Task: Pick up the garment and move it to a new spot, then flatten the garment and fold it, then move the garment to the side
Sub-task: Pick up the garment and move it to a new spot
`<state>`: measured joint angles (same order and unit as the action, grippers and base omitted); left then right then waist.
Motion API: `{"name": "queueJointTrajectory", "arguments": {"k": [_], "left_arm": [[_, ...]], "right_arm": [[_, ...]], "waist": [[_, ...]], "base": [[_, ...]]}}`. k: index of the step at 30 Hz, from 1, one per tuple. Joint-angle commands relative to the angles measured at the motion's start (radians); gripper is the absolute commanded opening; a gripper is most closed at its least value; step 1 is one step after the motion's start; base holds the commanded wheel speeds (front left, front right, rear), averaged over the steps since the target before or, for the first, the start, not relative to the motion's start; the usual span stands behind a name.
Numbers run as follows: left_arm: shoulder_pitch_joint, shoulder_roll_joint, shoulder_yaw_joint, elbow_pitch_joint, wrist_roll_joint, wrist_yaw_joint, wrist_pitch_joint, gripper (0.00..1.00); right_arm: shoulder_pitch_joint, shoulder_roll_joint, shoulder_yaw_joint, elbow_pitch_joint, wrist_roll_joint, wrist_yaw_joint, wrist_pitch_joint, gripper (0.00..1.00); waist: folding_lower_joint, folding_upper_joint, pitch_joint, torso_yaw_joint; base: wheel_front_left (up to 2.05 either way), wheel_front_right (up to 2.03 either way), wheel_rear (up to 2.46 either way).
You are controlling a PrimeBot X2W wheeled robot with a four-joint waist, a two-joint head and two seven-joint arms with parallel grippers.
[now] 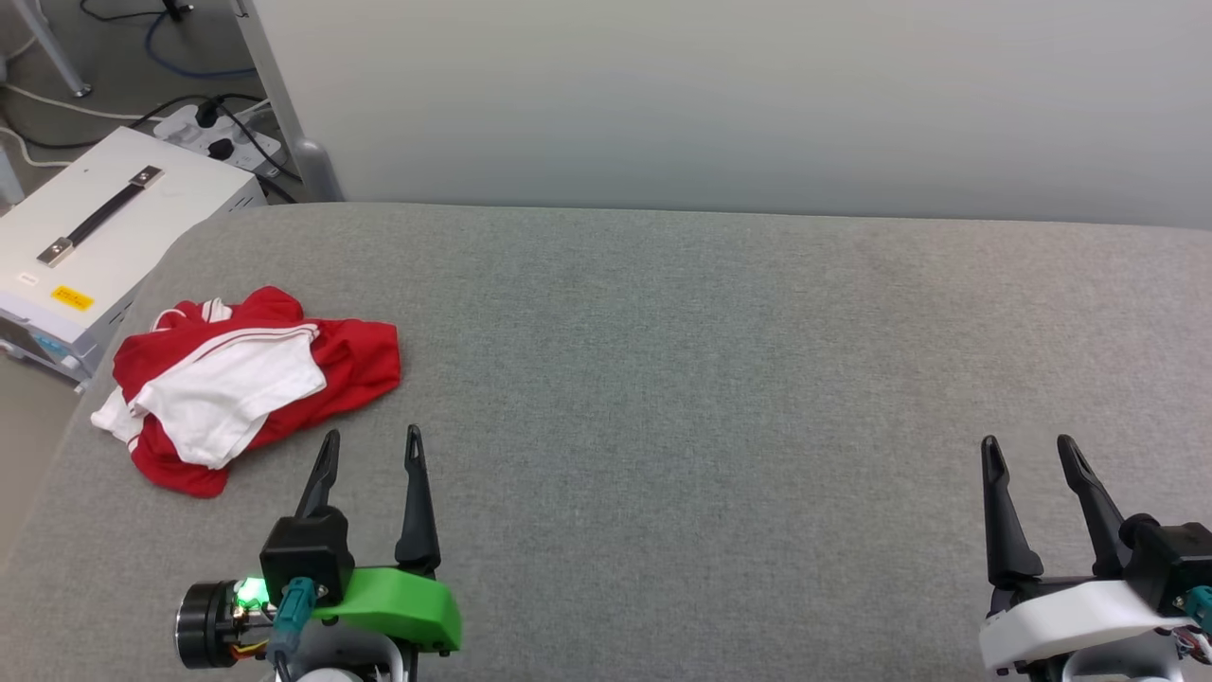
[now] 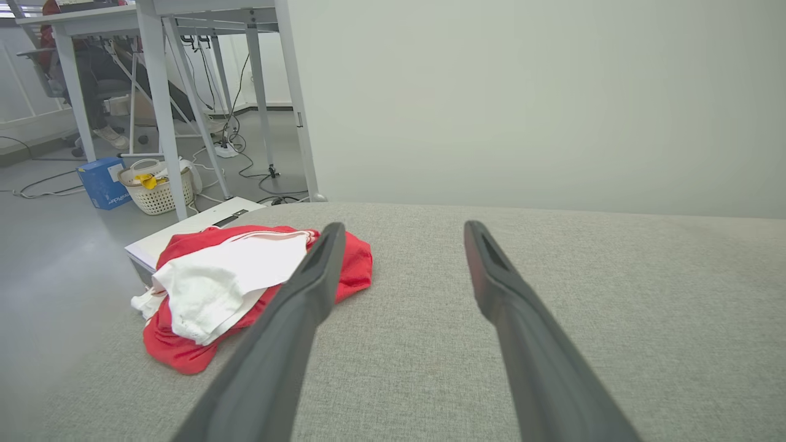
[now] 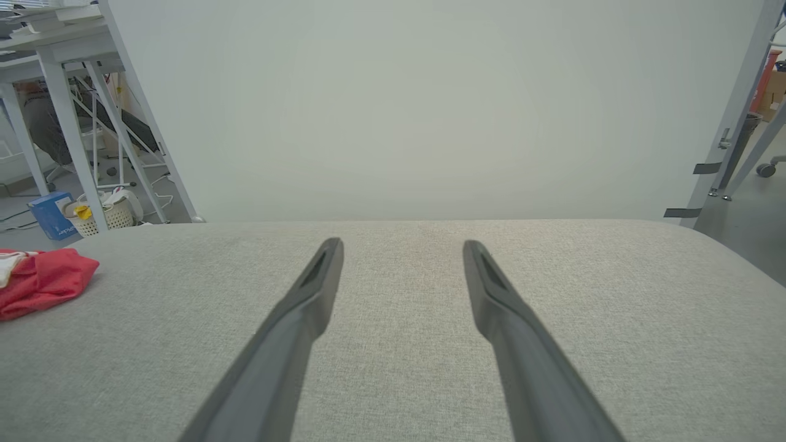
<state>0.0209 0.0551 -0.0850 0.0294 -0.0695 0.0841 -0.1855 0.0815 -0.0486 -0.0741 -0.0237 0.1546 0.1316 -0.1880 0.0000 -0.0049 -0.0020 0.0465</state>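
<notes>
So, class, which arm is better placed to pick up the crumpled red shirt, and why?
Left. The left gripper is open right beside the garment; the right gripper, also open, sits far across the grey surface.

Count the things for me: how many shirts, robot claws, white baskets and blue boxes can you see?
red and white T-shirt: 1
claws: 2, the left claw and the right claw, both open
white basket: 1
blue box: 1
Total: 5
</notes>
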Motion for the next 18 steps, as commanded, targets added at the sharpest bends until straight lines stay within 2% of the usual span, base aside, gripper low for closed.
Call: {"name": "queueJointTrajectory", "arguments": {"k": [1,18], "left_arm": [[0.007,-0.004,0.001,0.005,-0.011,0.01,-0.012,1.0],[-0.012,-0.004,0.012,0.013,-0.036,0.035,-0.047,1.0]], "right_arm": [[0.014,-0.001,0.0,-0.006,0.008,-0.001,-0.01,1.0],[0.019,-0.001,0.026,-0.036,-0.002,-0.001,-0.045,1.0]], "waist": [[0.0,0.0037,0.004,0.015],[0.0,0.0044,0.039,0.188]], "base": [[0.0,0.0,0.0],[0.0,0.0,0.0]]}}
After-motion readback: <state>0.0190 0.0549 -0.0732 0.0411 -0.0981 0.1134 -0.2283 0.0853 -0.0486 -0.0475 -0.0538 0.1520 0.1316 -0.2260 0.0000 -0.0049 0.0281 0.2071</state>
